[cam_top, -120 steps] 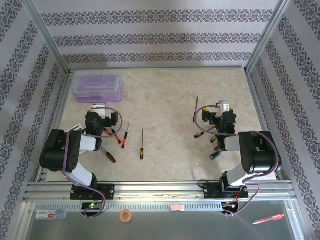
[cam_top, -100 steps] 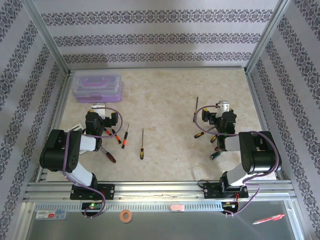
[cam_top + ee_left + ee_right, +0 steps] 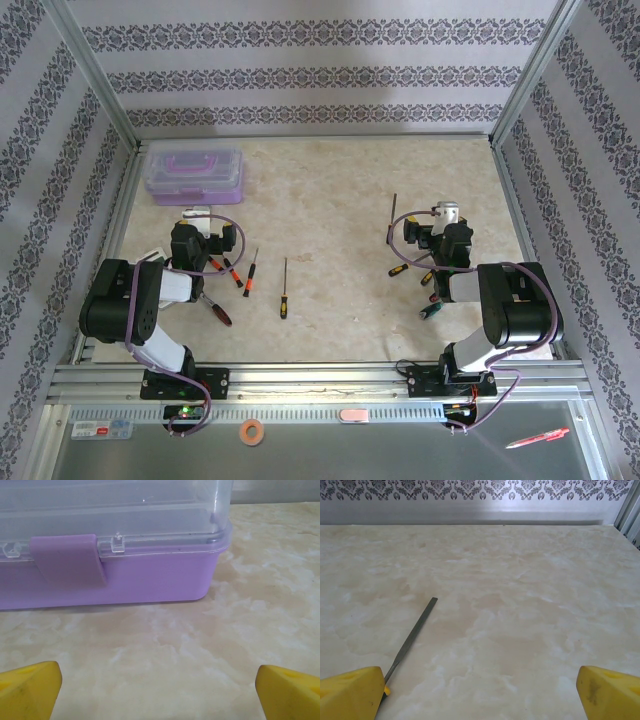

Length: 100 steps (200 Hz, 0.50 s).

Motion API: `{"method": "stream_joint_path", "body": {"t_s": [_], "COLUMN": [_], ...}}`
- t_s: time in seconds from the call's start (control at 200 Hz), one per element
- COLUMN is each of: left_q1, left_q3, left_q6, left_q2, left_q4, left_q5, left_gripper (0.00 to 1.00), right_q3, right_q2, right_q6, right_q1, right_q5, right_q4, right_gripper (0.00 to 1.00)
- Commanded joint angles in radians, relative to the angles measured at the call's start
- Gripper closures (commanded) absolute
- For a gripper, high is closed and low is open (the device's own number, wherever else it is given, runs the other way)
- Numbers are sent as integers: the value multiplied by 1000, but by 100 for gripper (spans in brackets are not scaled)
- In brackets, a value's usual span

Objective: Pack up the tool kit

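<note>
- The lilac-purple rectangular plastic case with a clear lid (image 3: 150, 580) sits at the far left of the marble-patterned table (image 3: 520, 605). Its lid is down and its purple latch (image 3: 67, 560) looks shut, so a clumsy push would likely slide the case rather than open it.
- The left gripper (image 3: 160, 692) faces the case, its yellow fingers wide apart and empty.
- The right gripper (image 3: 480, 692) is also wide and empty, just beside a thin grey metal file blade (image 3: 415, 630) that may slip from the pads.
- Small orange- and black-handled screwdrivers (image 3: 249, 273) lie loose between the arms and could roll if nudged.
</note>
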Motion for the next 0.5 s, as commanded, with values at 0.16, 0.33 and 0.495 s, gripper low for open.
{"method": "stream_joint_path", "body": {"t_s": [0.16, 0.33, 0.495], "left_q1": [12, 12, 14], "left_q3": [5, 6, 9], "left_q6": [9, 7, -5], "left_q2": [-1, -2, -1], "left_q4": [9, 7, 5], "left_q5": [13, 17, -13], "left_gripper": [1, 1, 1], "right_q3": [17, 19, 20], "right_q2": [-9, -9, -8], "right_q6": [3, 9, 21], "right_q1": [2, -2, -13], "right_q5": [-15, -22, -34], "right_q4": [14, 12, 11], "right_gripper": [2, 2, 2]}}
